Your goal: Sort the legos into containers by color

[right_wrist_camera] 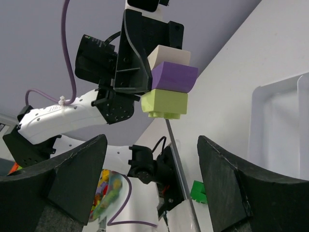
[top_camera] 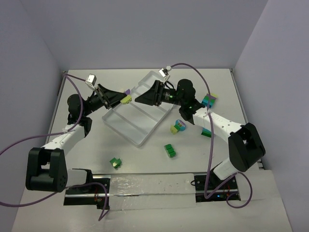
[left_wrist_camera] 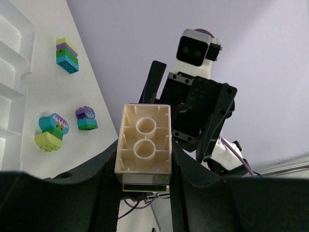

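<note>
Aloft — peach-purple-lime lego stack in left gripper, right gripper agape.

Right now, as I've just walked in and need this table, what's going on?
Brick sorting is under way. The left pincer holds a peach, purple and yellow-green clump of bricks in the air near the clear tray. The right pincer faces it, open, likely to pull a brick off. Other bricks lie on the table.
</note>
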Tool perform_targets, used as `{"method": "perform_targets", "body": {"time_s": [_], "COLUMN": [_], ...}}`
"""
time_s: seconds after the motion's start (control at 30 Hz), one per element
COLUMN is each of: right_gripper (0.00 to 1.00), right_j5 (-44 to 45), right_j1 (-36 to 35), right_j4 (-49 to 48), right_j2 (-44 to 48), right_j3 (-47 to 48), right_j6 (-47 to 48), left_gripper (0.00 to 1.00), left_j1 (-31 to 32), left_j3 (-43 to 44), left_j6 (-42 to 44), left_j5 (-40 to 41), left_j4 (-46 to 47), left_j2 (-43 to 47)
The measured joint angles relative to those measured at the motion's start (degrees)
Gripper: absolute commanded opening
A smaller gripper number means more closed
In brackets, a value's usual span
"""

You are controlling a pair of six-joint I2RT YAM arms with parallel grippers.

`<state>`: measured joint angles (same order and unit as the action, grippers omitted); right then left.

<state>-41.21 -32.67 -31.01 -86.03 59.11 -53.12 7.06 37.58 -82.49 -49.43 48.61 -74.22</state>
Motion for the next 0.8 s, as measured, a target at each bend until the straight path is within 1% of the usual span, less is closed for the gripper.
{"method": "perform_targets", "body": {"time_s": [0.27, 0.5, 0.6, 0.8], "right_gripper": [0.77, 0.69, 0.68, 0.62], "right_j5": [-2.7, -3.8, -4.0, -4.5], "right_j1": [-0.5, -1.3, -1.4, -1.6], "right_j4": [-5.5, -6.6, -7.6, -9.6], "right_j2": [-5.7, -8.9, -9.2, -10.5], "right_j3": [0.9, 2.4, 2.9, 4.3], "right_j6": [-4.2, -6.1, -6.7, -7.9], "left_gripper": [0.00, 0.00, 0.00, 0.00], "left_j1": [0.6, 0.8, 0.9, 1.2], "left_j3": [0.0, 0.0, 0.0, 0.0], "left_j6": [-0.3, -1.2, -1.0, -0.8], "left_j5": [0.2, 0.2, 0.2, 0.3], "left_j4": [1.4, 3.1, 3.1, 3.1], "left_j2": [-0.9, -2.6, -2.6, -2.6]}}
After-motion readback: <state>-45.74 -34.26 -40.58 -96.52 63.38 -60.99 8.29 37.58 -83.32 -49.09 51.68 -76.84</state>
